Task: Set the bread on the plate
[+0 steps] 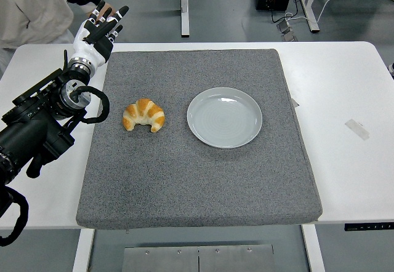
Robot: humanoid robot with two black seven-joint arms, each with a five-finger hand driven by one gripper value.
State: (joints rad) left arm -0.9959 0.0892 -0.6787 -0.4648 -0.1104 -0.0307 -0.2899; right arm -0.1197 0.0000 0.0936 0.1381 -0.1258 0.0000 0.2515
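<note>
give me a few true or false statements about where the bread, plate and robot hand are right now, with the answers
1. The croissant lies on the grey mat, left of the plate. True.
2. The plate already holds the bread. False: the plate holds nothing, and the croissant lies apart from it.
3. The left hand is raised near the mat's far left corner, fingers spread, holding nothing. True.
4. The right hand is gripping the plate's rim. False: no right arm is in view.
5. A person shows at the top left. True.
</note>
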